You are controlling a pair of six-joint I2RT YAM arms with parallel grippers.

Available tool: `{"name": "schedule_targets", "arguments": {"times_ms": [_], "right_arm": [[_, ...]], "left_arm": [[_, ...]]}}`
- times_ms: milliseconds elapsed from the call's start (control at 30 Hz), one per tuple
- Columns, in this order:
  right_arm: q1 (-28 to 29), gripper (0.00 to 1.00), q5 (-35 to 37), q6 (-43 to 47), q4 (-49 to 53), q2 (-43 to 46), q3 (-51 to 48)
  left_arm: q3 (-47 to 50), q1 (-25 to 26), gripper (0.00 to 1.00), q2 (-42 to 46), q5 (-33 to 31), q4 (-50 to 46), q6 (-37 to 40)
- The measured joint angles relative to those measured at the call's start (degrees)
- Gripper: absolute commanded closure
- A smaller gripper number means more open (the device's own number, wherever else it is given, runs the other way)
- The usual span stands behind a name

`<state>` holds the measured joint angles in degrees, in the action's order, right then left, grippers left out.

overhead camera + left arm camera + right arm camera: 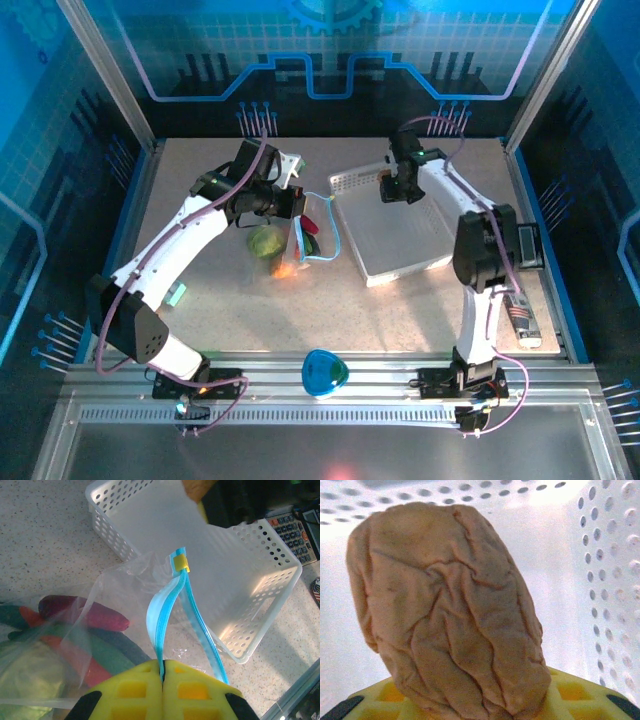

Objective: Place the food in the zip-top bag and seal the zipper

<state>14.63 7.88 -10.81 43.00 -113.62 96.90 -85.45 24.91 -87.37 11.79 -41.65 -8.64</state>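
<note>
The zip-top bag (pixel 115 580) lies clear and floppy left of the white basket, its mouth gaping. My left gripper (pixel 163 672) is shut on one side of the light-blue zipper (pixel 159 625); a yellow slider (pixel 181 562) sits at the strip's far end. Inside the bag I see a red chili (pixel 95 616), a dark-green cucumber (pixel 102 652) and the light-green cabbage (pixel 266 240). An orange piece (pixel 285 268) lies at the bag's near end. My right gripper (pixel 391 186) hangs over the basket's far end, shut on a wrinkled tan piece (pixel 450 610) held between its yellow fingers (pixel 575 692).
The white perforated basket (pixel 400 262) stands at centre right, its wall (pixel 612 580) close beside the tan piece. A calculator (pixel 295 530) lies beyond it on the right. A blue round object (pixel 324 372) sits at the front rail and a small teal item (pixel 177 294) by the left arm.
</note>
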Motion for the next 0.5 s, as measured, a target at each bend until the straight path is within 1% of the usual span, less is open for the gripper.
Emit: {"name": "schedule_targets", "arguments": {"times_ms": [167, 333, 433, 500], "right_arm": [[2.08, 0.65, -7.52, -1.73, -0.02, 14.05, -6.97], [6.19, 0.65, -18.45, -4.22, 0.31, 25.79, -13.38], [8.74, 0.65, -24.22, -5.64, 1.14, 29.11, -14.95], [10.51, 0.65, -27.28, -6.36, 1.57, 29.68, -14.95]], "left_arm": [[0.0, 0.0, 1.0, -0.63, -0.11, 0.26, 0.0], [0.0, 0.0, 1.0, -1.77, -0.94, 0.37, 0.02], [-0.02, 0.0, 1.0, -1.97, -1.07, 0.39, 0.02], [-0.02, 0.0, 1.0, -1.97, -1.07, 0.46, 0.02]]}}
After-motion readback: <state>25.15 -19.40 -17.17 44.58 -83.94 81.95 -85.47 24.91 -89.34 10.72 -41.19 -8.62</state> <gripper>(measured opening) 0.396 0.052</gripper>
